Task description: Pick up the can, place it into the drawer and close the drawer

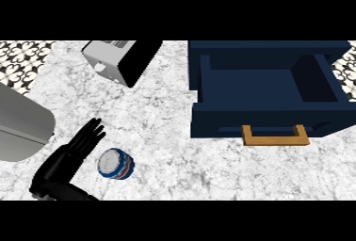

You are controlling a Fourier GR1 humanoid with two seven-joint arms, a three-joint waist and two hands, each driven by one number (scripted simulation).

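- Holding nothing, the left hand [66,162] shows low at the view's left, fingers straight and slightly spread.
- The can [115,164] sits just right of its palm on the marble worktop [173,164].
- The navy drawer [230,117] stands open at upper right, well apart from the can, with its wooden handle [274,141] on the front.

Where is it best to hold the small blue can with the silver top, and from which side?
The small blue can with the silver top seems to stand upright on the white marble counter, so probably grip its curved side wall, fingers and thumb on opposite sides. Come from its left: the black left hand is beside it there, fingers straight.
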